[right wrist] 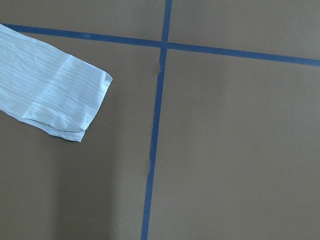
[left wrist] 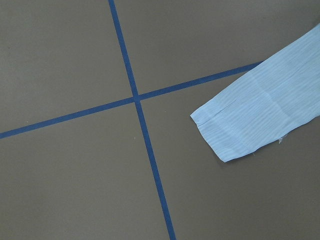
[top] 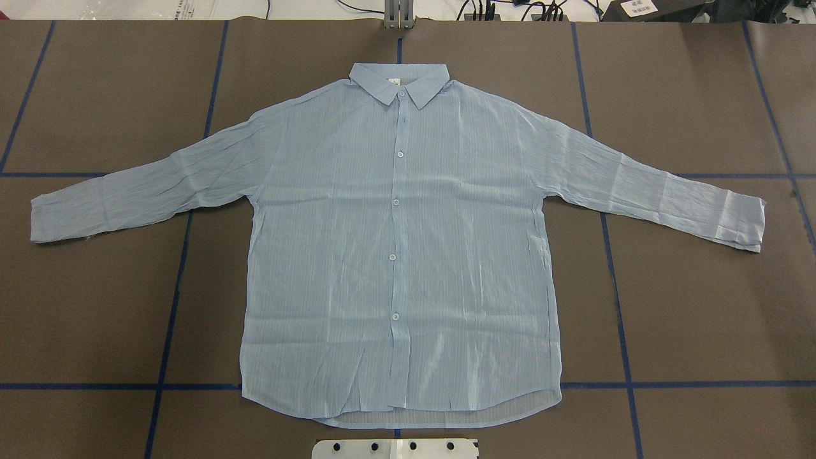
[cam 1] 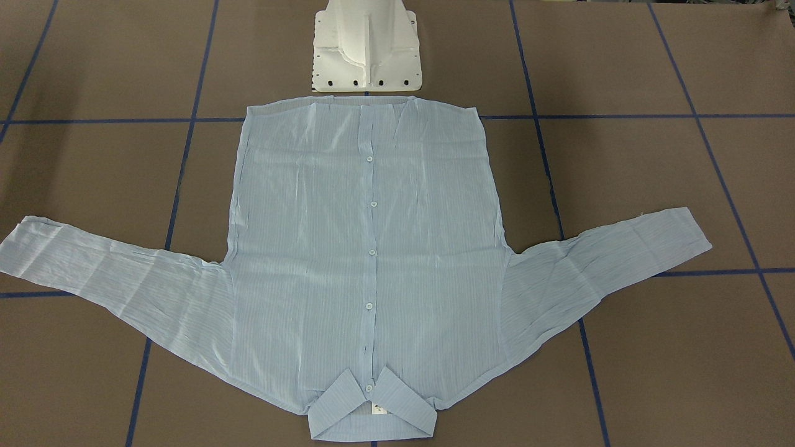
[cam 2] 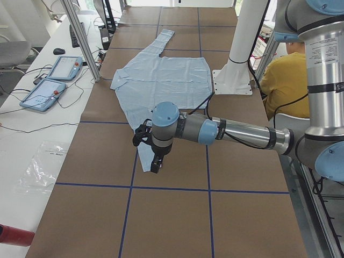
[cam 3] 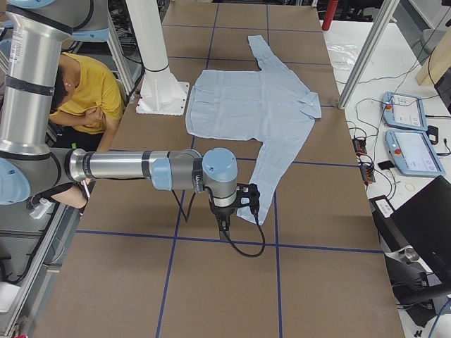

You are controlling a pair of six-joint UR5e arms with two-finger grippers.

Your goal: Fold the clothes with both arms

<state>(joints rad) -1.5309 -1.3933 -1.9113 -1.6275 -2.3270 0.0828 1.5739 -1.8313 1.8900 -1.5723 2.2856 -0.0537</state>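
The clothes are one pale-blue striped shirt [top: 395, 242] lying flat and buttoned, collar at the far side of the table, hem towards the robot base, both sleeves spread out [cam 1: 366, 248]. My left gripper [cam 2: 153, 156] hangs above the table over the end of the near sleeve; the left wrist view shows only that cuff [left wrist: 250, 120] and no fingers. Over the other cuff [right wrist: 55, 95] hangs my right gripper [cam 3: 236, 211]. I cannot tell whether either gripper is open or shut. Neither arm appears in the overhead or front-facing views.
The brown table is crossed by blue tape lines [top: 172, 306]. The white mounting base [cam 1: 366, 49] stands just behind the hem. A person in a yellow top [cam 2: 285, 80] sits behind the robot. Teach pendants [cam 2: 48, 86] and a plastic bag [cam 2: 43, 166] lie on the side bench.
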